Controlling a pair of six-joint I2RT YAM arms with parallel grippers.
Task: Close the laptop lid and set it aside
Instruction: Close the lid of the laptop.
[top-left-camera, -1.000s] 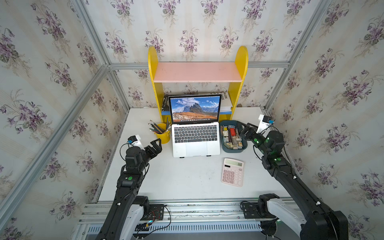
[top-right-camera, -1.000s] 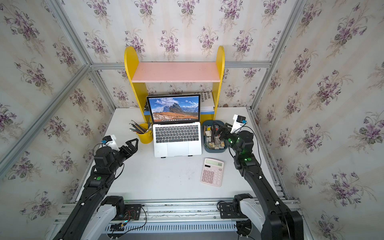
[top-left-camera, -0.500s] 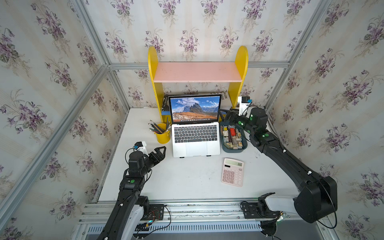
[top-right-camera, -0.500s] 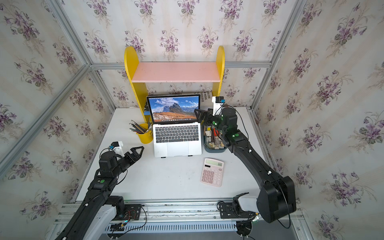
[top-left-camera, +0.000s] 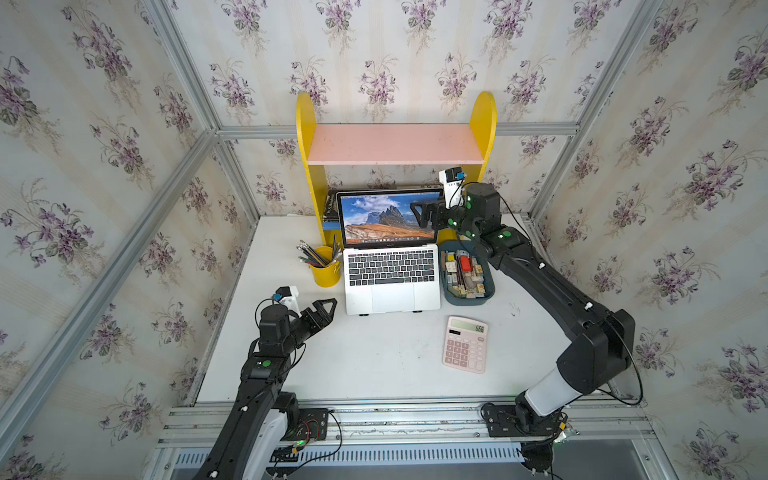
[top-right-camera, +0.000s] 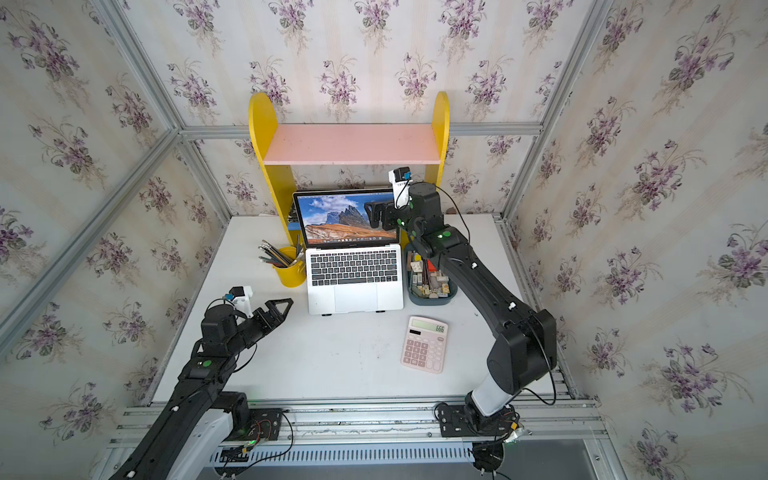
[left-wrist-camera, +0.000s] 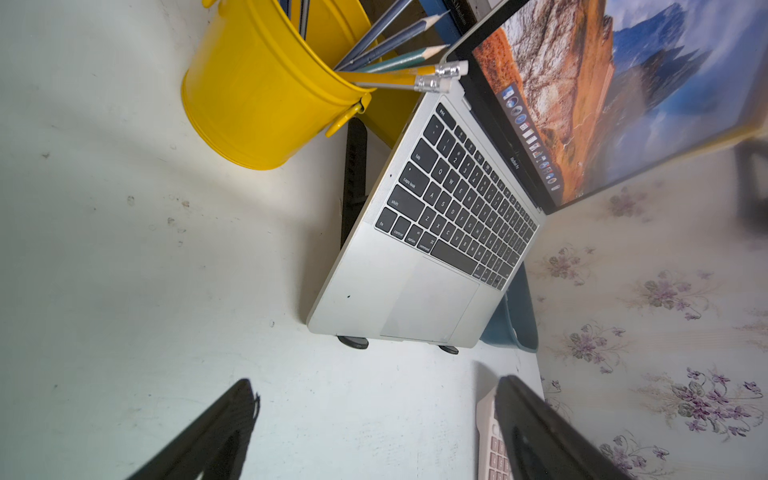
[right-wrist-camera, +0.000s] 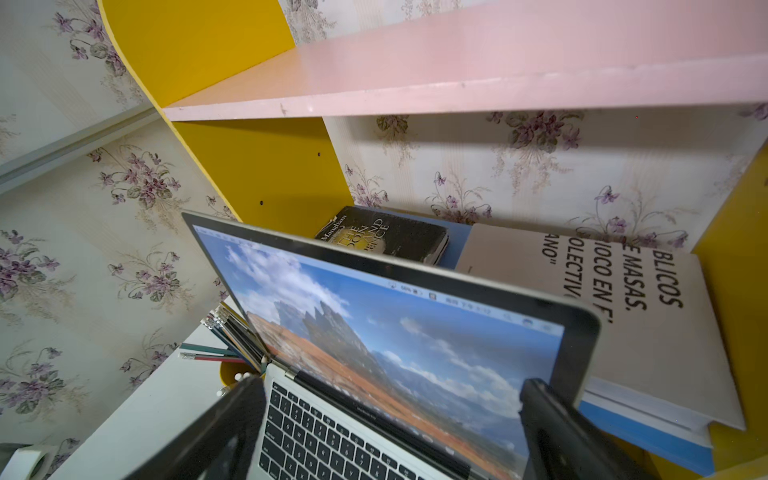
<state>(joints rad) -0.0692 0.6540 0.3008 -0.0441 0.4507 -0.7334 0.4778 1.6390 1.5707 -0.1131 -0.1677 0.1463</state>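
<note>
Right fingers (right-wrist-camera: 557, 428) are spread wide and hold nothing. They hang in front of the lid (top-left-camera: 374, 220), up by its top right corner. In the right wrist view one finger overlaps the lid's right edge, but I honestly can't tell if it's touching. Left fingers (left-wrist-camera: 540, 432) are wide open too, and empty. They hover over the surface (top-left-camera: 374, 365) just near-left of the laptop (top-left-camera: 392, 293), not touching it.

The laptop sits at the far middle of the surface, right in front of the shelf (top-left-camera: 395, 143). Its lid is up and leaning back a bit, with a mountain picture on the screen. A yellow bucket (top-left-camera: 326, 272) of pencils (top-left-camera: 311, 253) is just beside it on the left, and a blue tray (top-left-camera: 467, 301) of small bits is just beside it on the right.

What the views add:
- Both top views show the pink calculator (top-left-camera: 465, 345) whole, near-right of the laptop. The left wrist view only catches a corner of it.
- The left wrist view shows the black stand (left-wrist-camera: 353, 183) propping the laptop up. From above you just see its little feet.
- The right wrist view shows what's behind the lid: a dark book (right-wrist-camera: 386, 235) and a white book (right-wrist-camera: 623, 307), lying flat under the shelf. The top views barely show them.

Count: one laptop, one stand, one bucket, one tray, one calculator, one shelf, two books, two arms. The pencils are too bunched up to count.
</note>
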